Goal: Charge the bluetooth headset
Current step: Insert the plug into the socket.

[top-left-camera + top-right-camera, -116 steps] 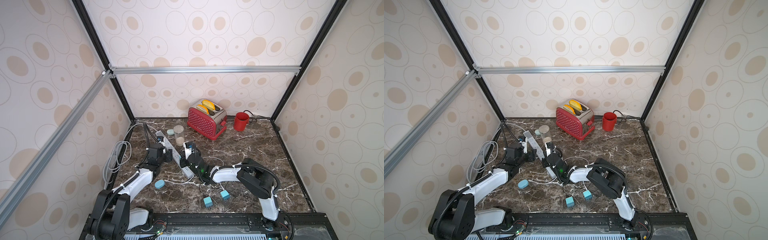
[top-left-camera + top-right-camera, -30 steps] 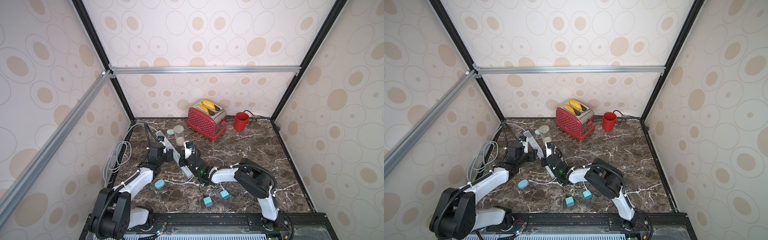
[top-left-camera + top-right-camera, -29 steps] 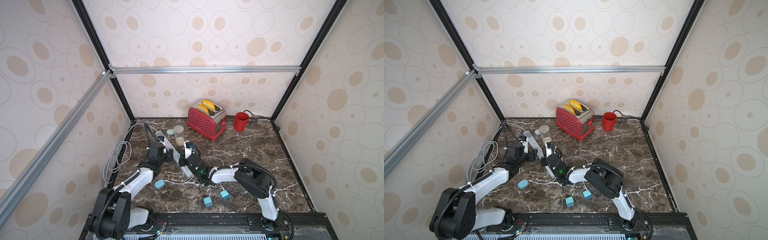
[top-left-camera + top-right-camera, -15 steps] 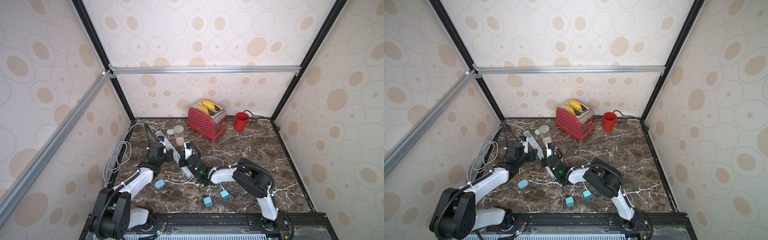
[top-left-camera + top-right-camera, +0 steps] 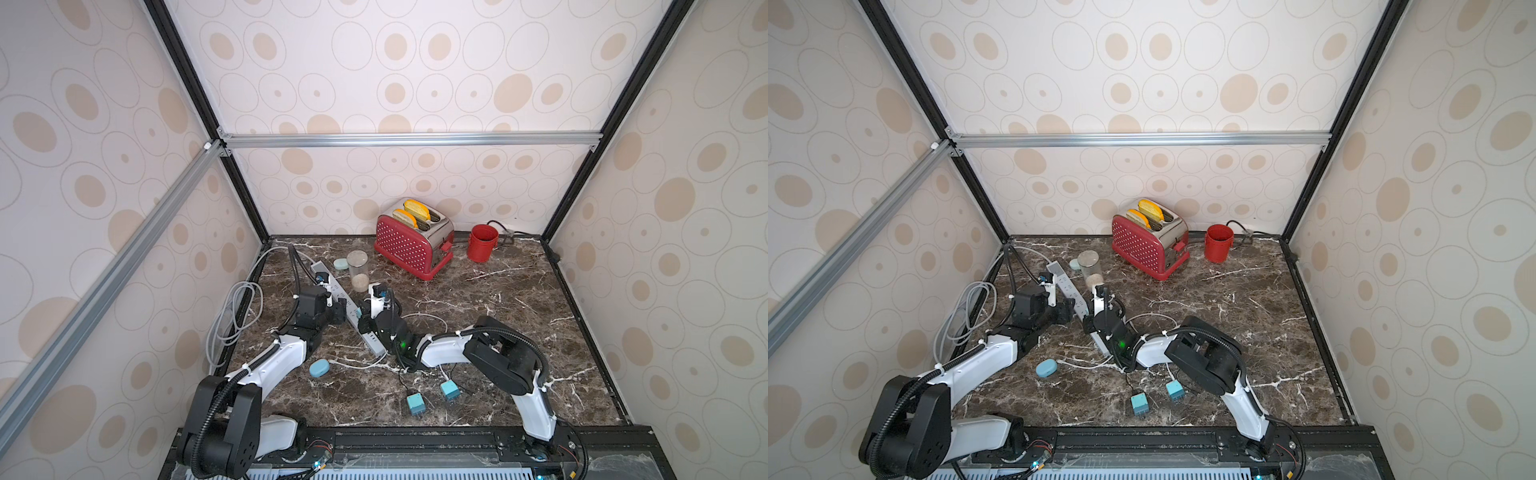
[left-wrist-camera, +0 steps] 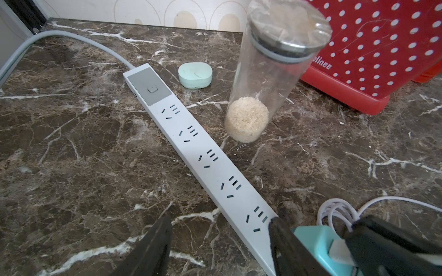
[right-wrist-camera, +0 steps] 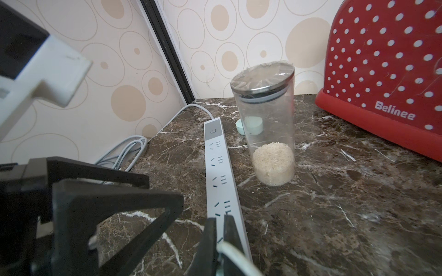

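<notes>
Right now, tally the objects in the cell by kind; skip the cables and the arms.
Earbud cases: 2
Teal charger plugs: 3
Power strip: 1
Rice jar: 1
Toaster: 1
Toast slices: 2
Red cup: 1
Total: 11

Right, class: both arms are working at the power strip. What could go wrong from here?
1. The tall glass jar of rice stands close beside the power strip; either arm could tip it.
2. The right jaws are shut on the white cable, not on the teal adapter, so a pull may slip or strain the cable.
</notes>
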Action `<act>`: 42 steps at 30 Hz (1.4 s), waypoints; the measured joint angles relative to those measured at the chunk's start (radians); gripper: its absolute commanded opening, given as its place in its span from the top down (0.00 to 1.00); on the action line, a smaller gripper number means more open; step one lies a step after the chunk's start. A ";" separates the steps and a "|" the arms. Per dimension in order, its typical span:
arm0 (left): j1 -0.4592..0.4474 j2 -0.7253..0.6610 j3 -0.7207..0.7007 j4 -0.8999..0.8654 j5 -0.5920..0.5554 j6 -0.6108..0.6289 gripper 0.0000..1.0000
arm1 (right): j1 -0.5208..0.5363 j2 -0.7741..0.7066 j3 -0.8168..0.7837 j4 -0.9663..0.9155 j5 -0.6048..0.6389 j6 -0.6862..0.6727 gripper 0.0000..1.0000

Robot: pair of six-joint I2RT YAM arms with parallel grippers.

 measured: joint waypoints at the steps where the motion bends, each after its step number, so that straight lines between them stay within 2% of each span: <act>1: 0.000 0.000 0.000 0.000 0.000 0.000 0.34 | 0.000 0.002 0.000 0.003 0.000 0.000 1.00; 42: 0.000 0.005 0.005 -0.003 0.006 0.000 0.34 | 0.035 0.051 -0.026 0.155 0.018 -0.033 1.00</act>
